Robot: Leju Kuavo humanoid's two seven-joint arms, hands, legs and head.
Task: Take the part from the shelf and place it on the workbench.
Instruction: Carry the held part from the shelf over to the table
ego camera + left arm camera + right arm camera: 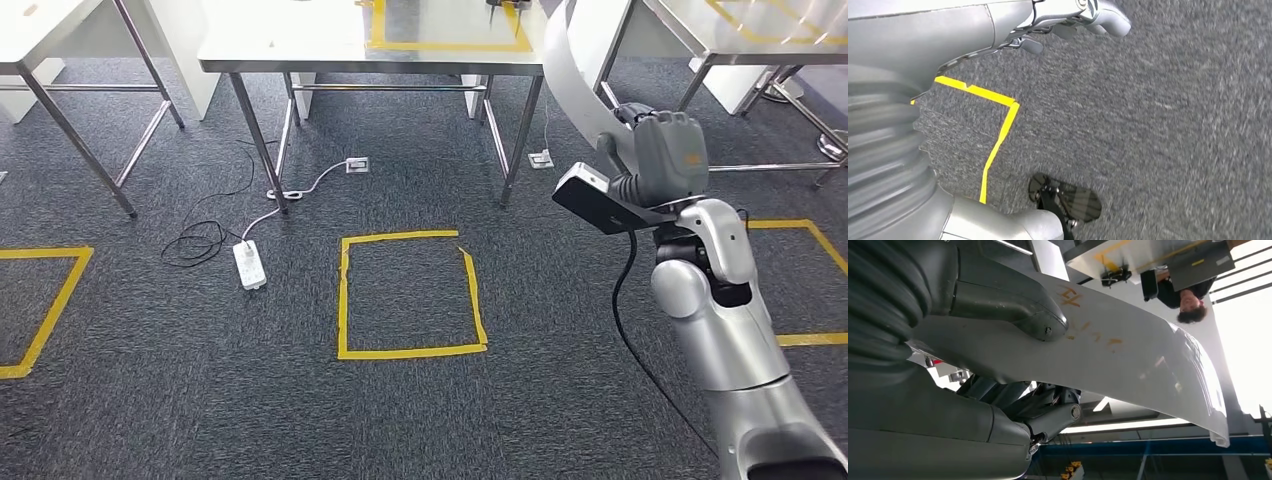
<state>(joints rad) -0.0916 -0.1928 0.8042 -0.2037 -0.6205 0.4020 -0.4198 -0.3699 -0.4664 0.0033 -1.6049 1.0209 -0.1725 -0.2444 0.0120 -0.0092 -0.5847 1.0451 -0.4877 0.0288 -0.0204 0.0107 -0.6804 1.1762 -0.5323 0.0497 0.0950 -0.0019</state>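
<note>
My right hand (665, 155) is raised at the right and grips a long white curved part (568, 62), which rises towards the top edge. The right wrist view shows the part (1128, 355) close up with orange marks on it, the thumb (1013, 300) lying on one face and dark fingers (1048, 415) on the other. The steel workbench (290, 45) stands ahead, its top marked with a yellow tape outline. My left hand (973, 30) hangs over the grey carpet, fingers apart and holding nothing.
A yellow tape square (410, 295) marks the carpet before the workbench. A white power strip (249, 264) and its cables lie by the bench's left leg. More steel tables stand at left (40, 30) and right (720, 30). A person (1188, 300) stands beyond the part.
</note>
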